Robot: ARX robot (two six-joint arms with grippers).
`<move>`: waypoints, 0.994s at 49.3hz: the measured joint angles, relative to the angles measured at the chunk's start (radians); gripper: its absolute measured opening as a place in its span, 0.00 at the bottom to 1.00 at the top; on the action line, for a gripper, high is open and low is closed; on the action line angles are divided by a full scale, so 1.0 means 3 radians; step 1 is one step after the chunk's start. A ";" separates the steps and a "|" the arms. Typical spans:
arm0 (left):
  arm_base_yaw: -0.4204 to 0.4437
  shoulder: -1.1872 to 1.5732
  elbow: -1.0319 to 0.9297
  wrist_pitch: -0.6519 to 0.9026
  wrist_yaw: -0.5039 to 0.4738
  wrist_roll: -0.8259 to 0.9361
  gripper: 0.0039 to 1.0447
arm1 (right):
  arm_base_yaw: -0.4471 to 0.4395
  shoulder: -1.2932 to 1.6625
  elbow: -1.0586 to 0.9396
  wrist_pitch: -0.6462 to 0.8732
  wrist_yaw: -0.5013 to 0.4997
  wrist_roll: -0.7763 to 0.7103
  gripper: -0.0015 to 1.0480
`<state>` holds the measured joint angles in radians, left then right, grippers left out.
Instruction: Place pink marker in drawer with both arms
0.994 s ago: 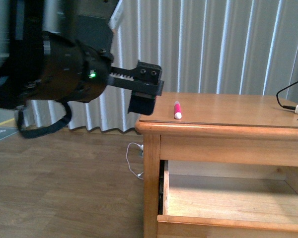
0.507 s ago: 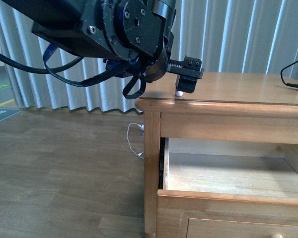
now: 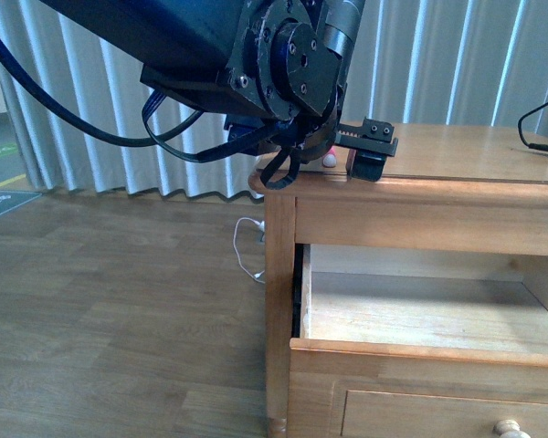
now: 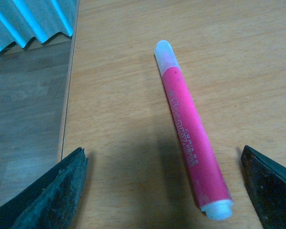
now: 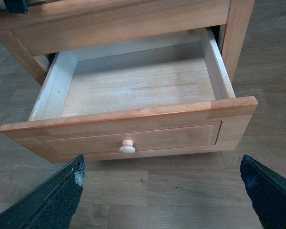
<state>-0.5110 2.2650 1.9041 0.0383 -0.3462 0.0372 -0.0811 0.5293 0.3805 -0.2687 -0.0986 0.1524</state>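
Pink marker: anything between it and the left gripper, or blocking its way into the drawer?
Nothing visible. The pink marker lies on the cabinet top between the open fingers of the left gripper, untouched. The drawer is pulled out, its inside bare.

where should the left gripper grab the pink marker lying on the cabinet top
Grip the pink marker at mid-barrel, on the magenta section, not the pale ends. It lies flat on the cabinet top, so come straight down from above, closing the fingers across its round, narrow width. The left gripper is open and straddles it, probably well placed.
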 joint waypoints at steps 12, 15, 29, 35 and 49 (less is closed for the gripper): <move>0.0000 0.0025 0.0057 -0.0100 0.0004 0.0008 0.75 | 0.0000 0.0000 0.0000 0.0000 0.0000 0.0000 0.91; 0.0000 0.0031 0.0062 -0.0123 0.0000 0.0014 0.63 | 0.0000 0.0000 0.0000 0.0000 0.0000 0.0000 0.91; 0.0015 0.0034 0.0067 -0.0146 0.0006 0.0050 0.22 | 0.0000 0.0000 0.0000 0.0000 0.0000 0.0000 0.91; 0.0028 -0.0015 -0.0045 -0.0024 0.0088 0.0103 0.14 | 0.0000 0.0000 0.0000 0.0000 0.0000 0.0000 0.91; 0.0076 -0.0548 -0.0823 0.0451 0.0977 0.0295 0.14 | 0.0000 0.0000 0.0000 0.0000 0.0000 0.0000 0.91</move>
<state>-0.4881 2.1006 1.6573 0.1738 -0.0532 0.1257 -0.0811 0.5293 0.3805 -0.2687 -0.0986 0.1524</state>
